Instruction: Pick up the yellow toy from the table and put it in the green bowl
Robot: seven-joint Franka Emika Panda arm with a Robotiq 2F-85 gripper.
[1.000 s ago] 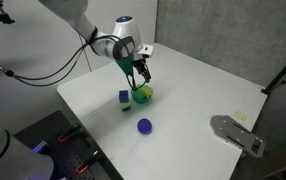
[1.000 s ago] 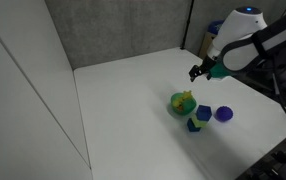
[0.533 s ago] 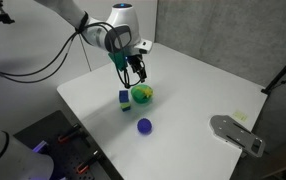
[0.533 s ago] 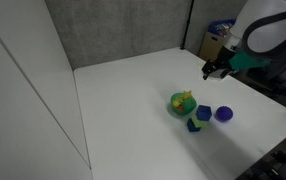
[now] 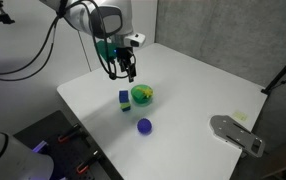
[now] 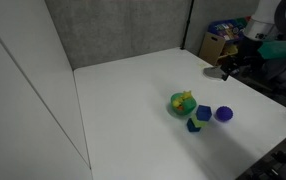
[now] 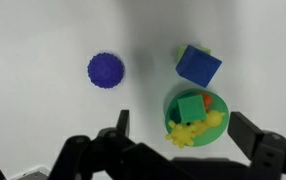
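The yellow toy (image 7: 190,128) lies in the green bowl (image 7: 219,108) beside a green block (image 7: 190,106), as the wrist view shows. In both exterior views the bowl (image 5: 142,96) (image 6: 182,103) stands on the white table (image 5: 198,95) (image 6: 133,110) with the yellow toy (image 6: 186,98) in it. My gripper (image 7: 180,131) is open and empty, well above the bowl. In an exterior view it (image 5: 122,71) hangs up and to the left of the bowl; in another it (image 6: 226,70) is at the right, above the table.
A blue block (image 7: 198,66) (image 5: 124,98) (image 6: 204,113) stands next to the bowl. A purple ball (image 7: 105,70) (image 5: 144,126) (image 6: 223,114) lies a little further off. A grey plate (image 5: 238,132) sits at the table's corner. A grey wall (image 6: 118,30) stands behind the table.
My gripper has risen and drawn away from the bowl, open and empty. The yellow toy stays in the bowl. Block and ball have not moved.
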